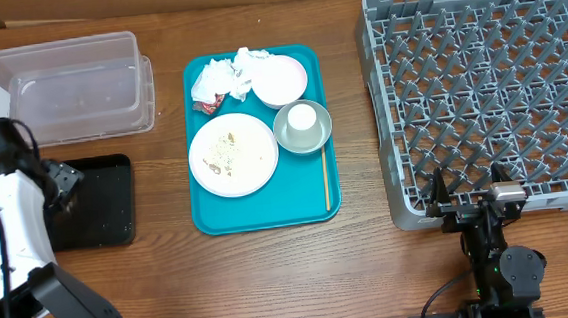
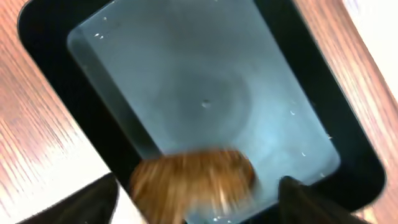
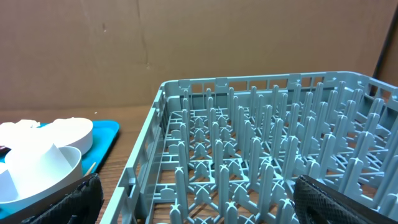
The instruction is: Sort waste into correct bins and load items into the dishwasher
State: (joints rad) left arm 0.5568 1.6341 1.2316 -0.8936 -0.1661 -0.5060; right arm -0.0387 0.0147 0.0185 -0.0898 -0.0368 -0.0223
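Left claw (image 2: 202,199) spread wide over black tray (image 2: 56,50), near left; brown lump (image 2: 193,174) blurred betw. its fingers, long axis crosswise. Right claw (image 3: 205,202) wide, by rack (image 3: 249,81).

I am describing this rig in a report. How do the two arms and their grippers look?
The left arm has white shells, black joints and a black cable. The right arm is black, with a pale grey block at its wrist. The left gripper and right gripper have black fingers; the right one's look textured.
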